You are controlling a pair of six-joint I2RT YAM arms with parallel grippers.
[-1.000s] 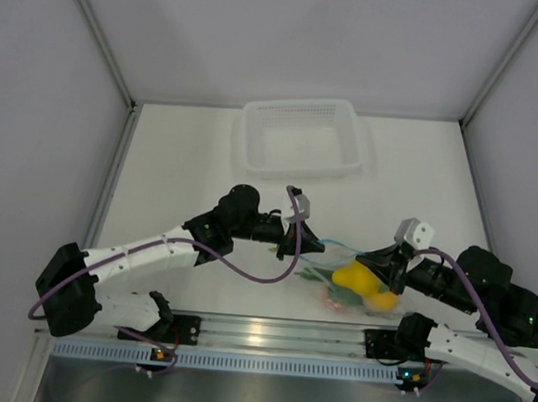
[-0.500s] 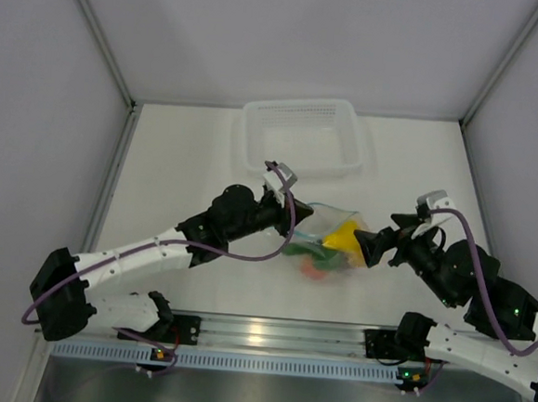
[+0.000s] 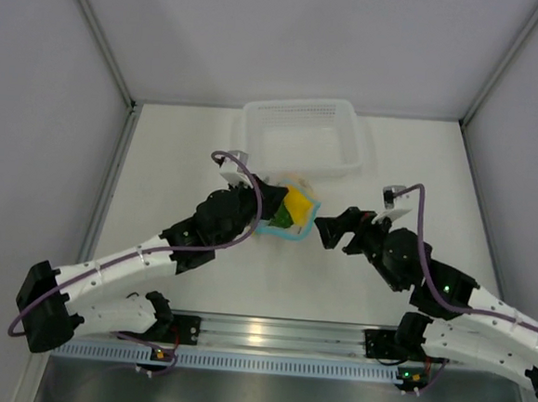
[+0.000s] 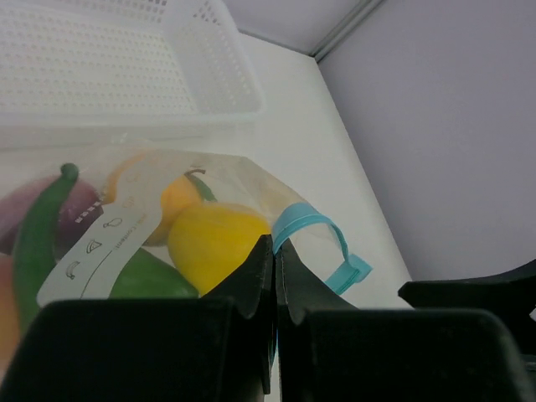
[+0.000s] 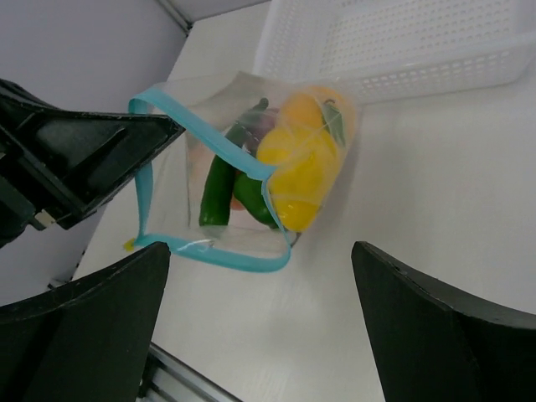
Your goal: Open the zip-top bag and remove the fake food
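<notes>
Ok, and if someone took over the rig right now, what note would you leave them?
Grippers: left gripper has jaws shut on the bag at its zip edge, holding it near the basket; right gripper has jaws open, beside the bag, not touching.
Things: food inside the bag.
Done: bag mouth gapes open.
Left: take the food out.
</notes>
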